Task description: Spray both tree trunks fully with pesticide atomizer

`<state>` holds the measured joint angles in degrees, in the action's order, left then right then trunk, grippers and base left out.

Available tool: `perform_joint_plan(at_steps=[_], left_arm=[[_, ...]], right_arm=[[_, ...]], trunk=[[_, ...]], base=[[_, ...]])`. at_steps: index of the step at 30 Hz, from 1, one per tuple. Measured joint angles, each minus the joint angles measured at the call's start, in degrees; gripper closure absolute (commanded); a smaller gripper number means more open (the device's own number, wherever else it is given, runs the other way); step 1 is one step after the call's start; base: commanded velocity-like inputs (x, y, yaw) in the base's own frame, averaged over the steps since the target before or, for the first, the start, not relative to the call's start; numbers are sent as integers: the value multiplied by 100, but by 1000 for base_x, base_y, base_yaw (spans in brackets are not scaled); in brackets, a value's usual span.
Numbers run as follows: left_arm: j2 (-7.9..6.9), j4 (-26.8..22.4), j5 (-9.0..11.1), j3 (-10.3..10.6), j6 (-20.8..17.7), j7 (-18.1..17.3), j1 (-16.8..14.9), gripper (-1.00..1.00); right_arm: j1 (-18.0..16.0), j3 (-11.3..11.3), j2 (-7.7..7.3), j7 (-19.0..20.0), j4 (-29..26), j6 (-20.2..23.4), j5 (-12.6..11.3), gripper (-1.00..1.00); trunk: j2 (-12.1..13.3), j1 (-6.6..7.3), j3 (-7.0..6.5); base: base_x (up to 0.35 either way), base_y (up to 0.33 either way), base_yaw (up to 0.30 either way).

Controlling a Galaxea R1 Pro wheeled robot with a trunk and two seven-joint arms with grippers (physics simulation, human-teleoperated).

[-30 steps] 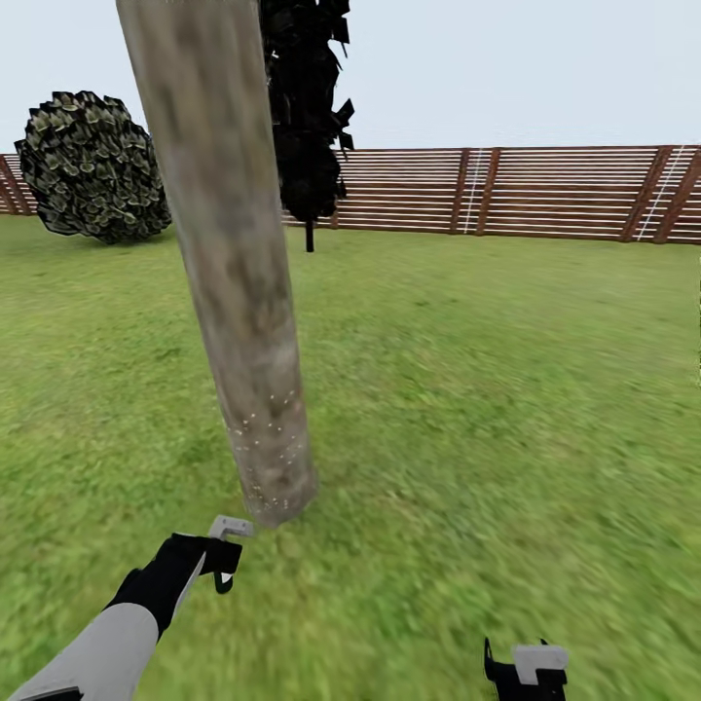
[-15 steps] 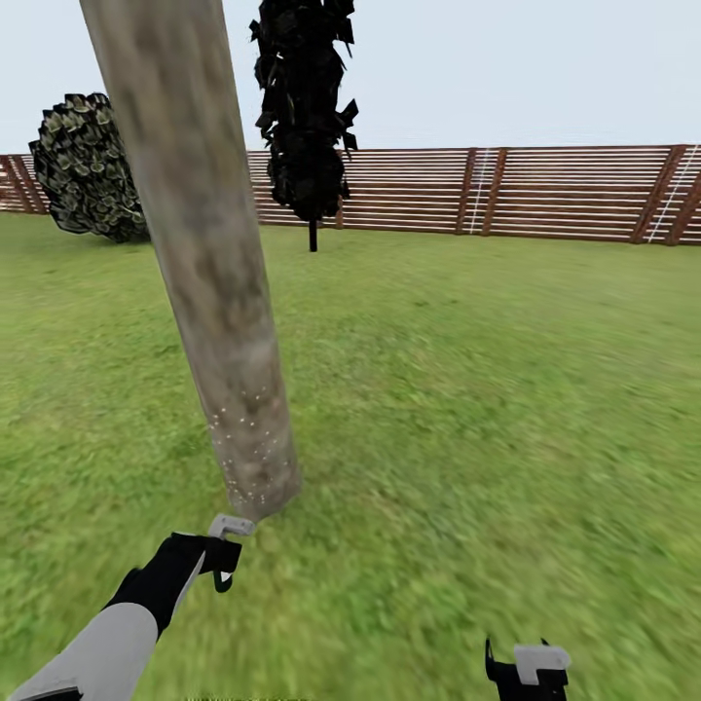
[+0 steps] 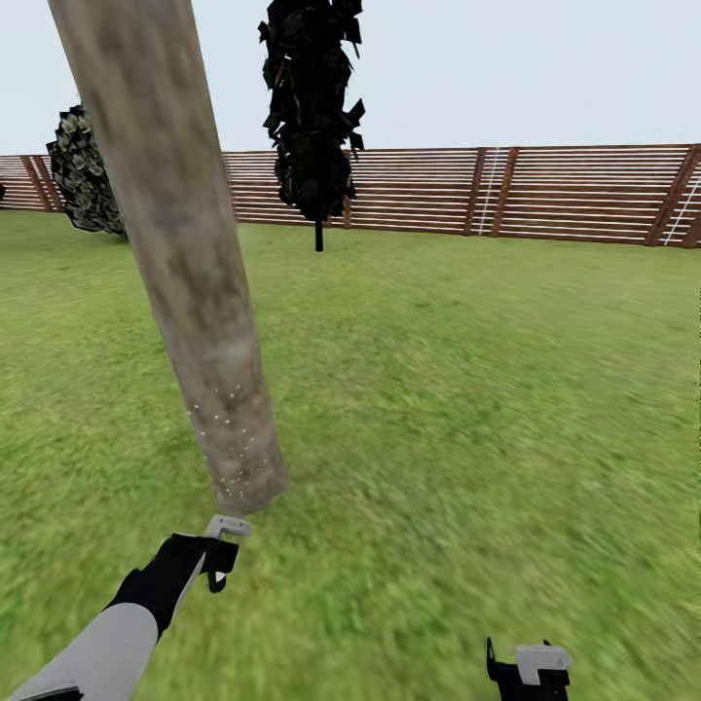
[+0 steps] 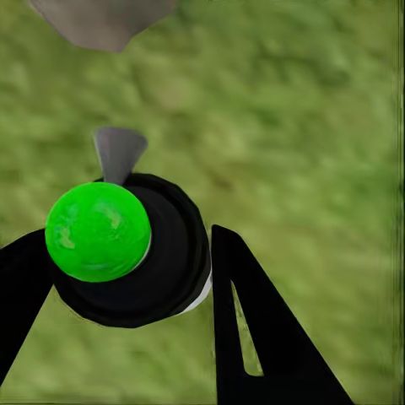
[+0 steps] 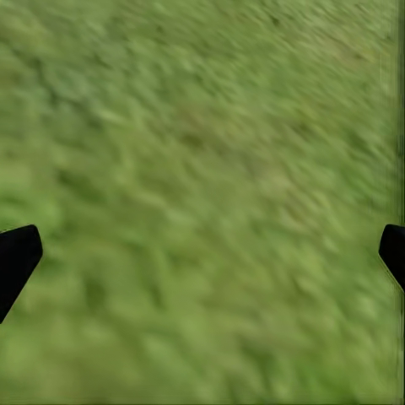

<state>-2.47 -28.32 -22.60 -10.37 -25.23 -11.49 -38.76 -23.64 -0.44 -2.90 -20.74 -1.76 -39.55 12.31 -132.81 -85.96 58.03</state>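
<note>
Leftward across the head view the trunk (image 3: 185, 282) has slid since a second ago, and the round bush rightward; the whole picture shifted, so the camera moved. Nearest, the left gripper (image 4: 126, 278) pinches the atomizer (image 4: 126, 249) between its fingers, grey nozzle aimed at the trunk base just beyond, probably for spraying; pale specks dot the bark there. The right gripper (image 5: 202, 253) hangs spread and empty over the grass (image 3: 467, 389). Farther off stand a thin dark tree (image 3: 312, 107) and the fence (image 3: 545, 195).

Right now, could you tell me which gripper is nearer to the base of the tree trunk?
Left. The left gripper sits just short of the tree trunk base; the right gripper is far off to its right.
</note>
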Motion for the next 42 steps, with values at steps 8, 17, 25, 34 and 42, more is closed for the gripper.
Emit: perform_joint_plan(at_steps=[8,17,25,34,42], left_arm=[[1,11,14,0,0,6,0,100],[1,11,3,-7,0,6,0,100],[1,4,5,-9,0,6,0,100],[-46,-38,93,-31,1,14,0,100],[-48,-40,119,-634,34,602,0,100]], right_arm=[[-2,0,3,0,0,0,1,-100],[0,0,9,0,0,0,1,-100],[0,0,16,0,0,0,2,-100],[-3,1,18,0,0,0,5,-100],[-1,0,11,0,0,0,6,-100]], trunk=[[0,0,0],[0,0,0],[0,0,0],[0,0,0],[0,0,0]], base=[[0,-276,0],[0,-276,0],[0,-276,181],[79,-273,277],[187,-238,73]])
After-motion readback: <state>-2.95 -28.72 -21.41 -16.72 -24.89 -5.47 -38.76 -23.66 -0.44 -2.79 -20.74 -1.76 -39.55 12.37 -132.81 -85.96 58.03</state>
